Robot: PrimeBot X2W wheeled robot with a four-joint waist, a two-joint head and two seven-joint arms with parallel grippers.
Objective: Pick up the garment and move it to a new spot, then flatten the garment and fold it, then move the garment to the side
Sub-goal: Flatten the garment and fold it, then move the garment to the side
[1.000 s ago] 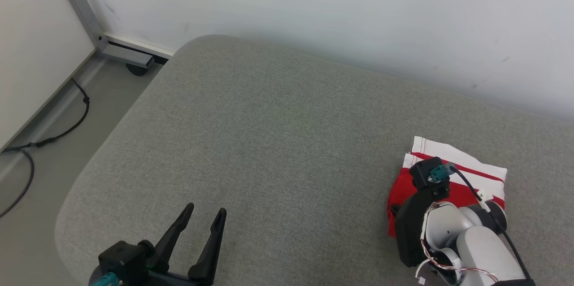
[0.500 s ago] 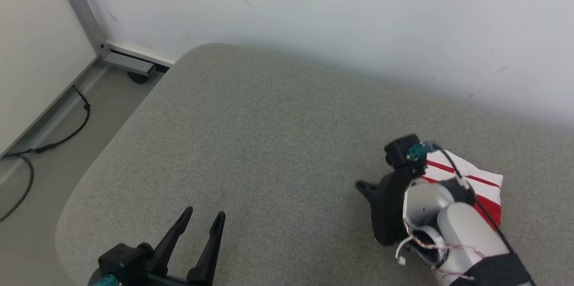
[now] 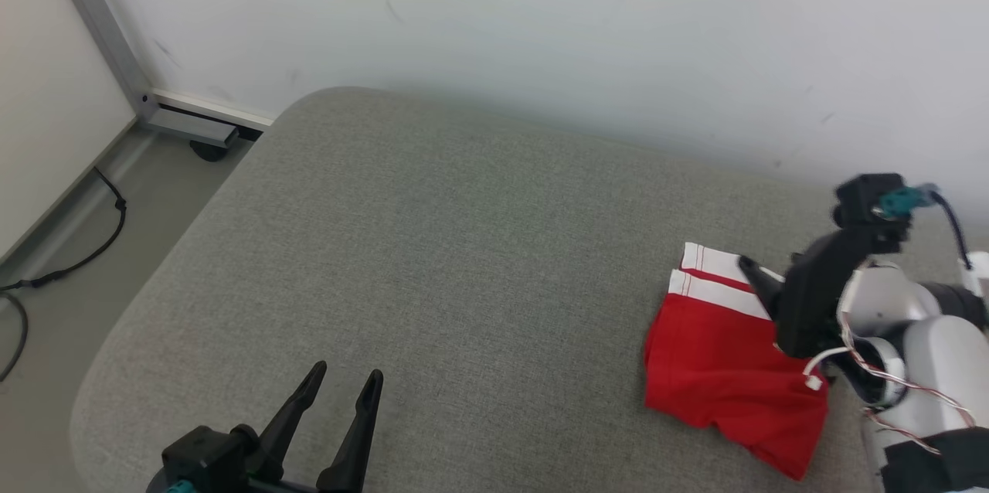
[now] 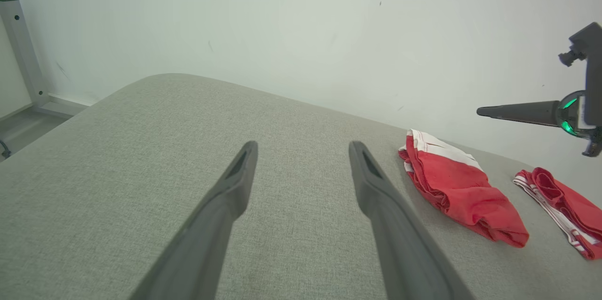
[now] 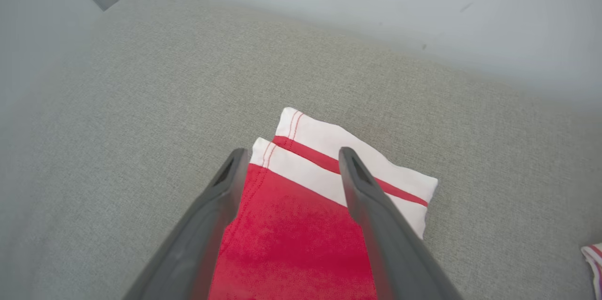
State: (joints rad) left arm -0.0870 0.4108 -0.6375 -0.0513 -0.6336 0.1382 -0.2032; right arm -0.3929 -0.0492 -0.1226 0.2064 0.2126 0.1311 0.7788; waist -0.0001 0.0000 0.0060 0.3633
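Observation:
The folded red garment (image 3: 715, 358) with white bands lies flat on the grey padded surface (image 3: 463, 246) at the right. My right gripper (image 3: 753, 273) hovers high above its white-banded end. In the right wrist view the right gripper (image 5: 291, 156) is open, its fingers apart over the garment (image 5: 301, 229) and holding nothing. My left gripper (image 3: 344, 381) stands open at the lower left, far from the cloth. In the left wrist view the left gripper (image 4: 303, 147) frames bare fabric, with the garment (image 4: 456, 187) off to the right.
A second red and white garment (image 4: 559, 206) lies bunched further right of the folded one; its corner (image 5: 593, 257) peeks in at the lower right. A white wall backs the surface. A metal frame leg (image 3: 108, 52) and a black cable (image 3: 69, 261) sit on the floor at left.
The head view has shifted. My right arm swung from the garment's left side over to its right and rose, uncovering the folded cloth. The left gripper kept its place.

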